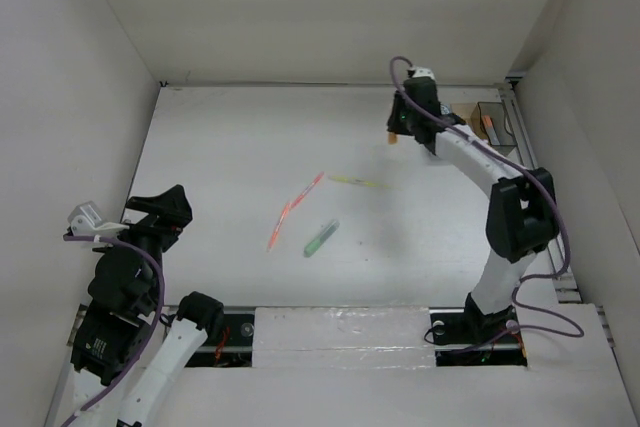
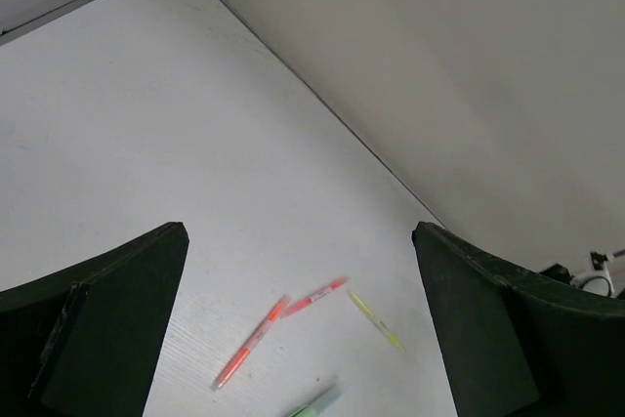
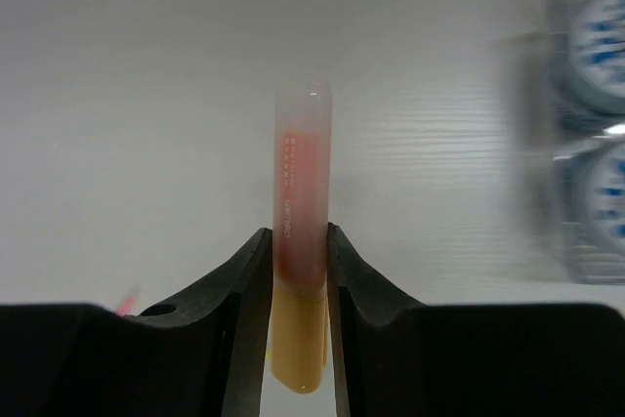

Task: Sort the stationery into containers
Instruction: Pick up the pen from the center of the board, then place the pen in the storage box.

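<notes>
Marker [image 3: 301, 158] sits lengthwise in right end effector [image 3: 297, 233], pink end pointing outward.

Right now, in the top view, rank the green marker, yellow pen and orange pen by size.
Largest: green marker, the thickest.
Then yellow pen and orange pen: both slim, similar length, too close to rank.

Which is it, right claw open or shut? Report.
Shut. The right claw clamps a marker, pressed tight on both sides of its barrel with no gap.
</notes>
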